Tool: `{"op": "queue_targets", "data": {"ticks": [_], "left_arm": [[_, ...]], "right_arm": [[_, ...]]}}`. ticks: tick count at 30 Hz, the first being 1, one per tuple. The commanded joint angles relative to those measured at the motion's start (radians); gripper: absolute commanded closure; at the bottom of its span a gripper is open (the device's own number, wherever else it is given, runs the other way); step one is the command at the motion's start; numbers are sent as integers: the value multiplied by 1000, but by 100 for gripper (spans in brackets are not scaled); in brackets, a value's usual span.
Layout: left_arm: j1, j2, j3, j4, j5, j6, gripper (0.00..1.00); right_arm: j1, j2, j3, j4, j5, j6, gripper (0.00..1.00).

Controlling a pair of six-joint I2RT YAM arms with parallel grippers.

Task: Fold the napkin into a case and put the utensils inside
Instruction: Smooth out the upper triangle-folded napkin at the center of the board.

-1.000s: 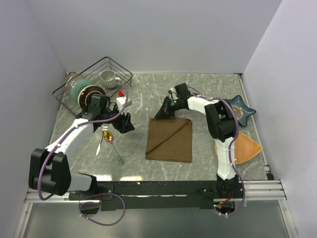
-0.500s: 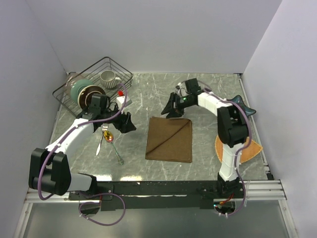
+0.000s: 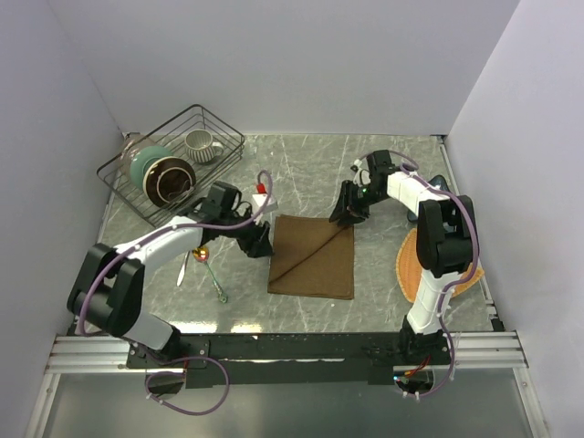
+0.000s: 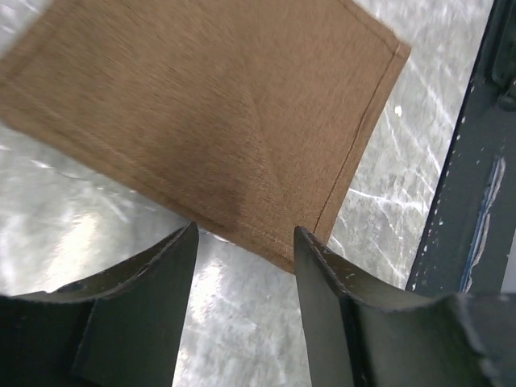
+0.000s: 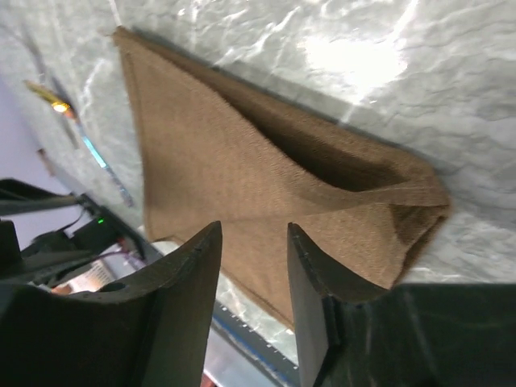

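Looking at where this stands, I'd call it maybe halfway through the folding, with nothing done on the loading part. The napkin [image 3: 312, 260] lies flat in the middle of the worktop [image 3: 301, 173] as a squarish rectangle. One flap is folded over it, so a diagonal edge runs from the far right corner down toward the near left. From the right wrist view that far right corner looks layered, with a little opening under the top layer. So some folding is in, but to me it's too wide to count as a narrow pocket yet. The utensils [image 3: 203, 253] are lying on the bare worktop just left of the napkin, spoon and fork side by side, not touching the cloth and clearly not inside anything. The left tool [image 3: 259, 243] hovers above the napkin's far left corner with its fingers [image 4: 145, 306] spread apart and nothing between them. The right tool [image 3: 346, 213] is at the far right corner, also parted and not pinching the cloth as far as I can tell. The wire basket [image 3: 234, 139] at far left and the orange mat [image 3: 456, 274] on the right don't come into it. What's left, I reckon: at least one more fold, then pick up both utensils and slide them in.
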Motion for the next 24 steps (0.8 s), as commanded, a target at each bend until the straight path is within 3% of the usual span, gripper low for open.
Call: {"op": "queue_targets", "data": {"ticks": [1,4,12,24], "left_arm": [[-54,50,41,38,-37,-2,44],[-71,72,43,54,-62,-6,47],[-98,141,67,61,-94,3,50],[-118,220,115,71,-122,1,51]], "right_arm": [[-10,11,6,-3,82,-27,57],[-19,15,5,-23,83,-47,59],[-25,-55,17,47,-98,14,61],[-20,52,14,99,-26,70,62]]}}
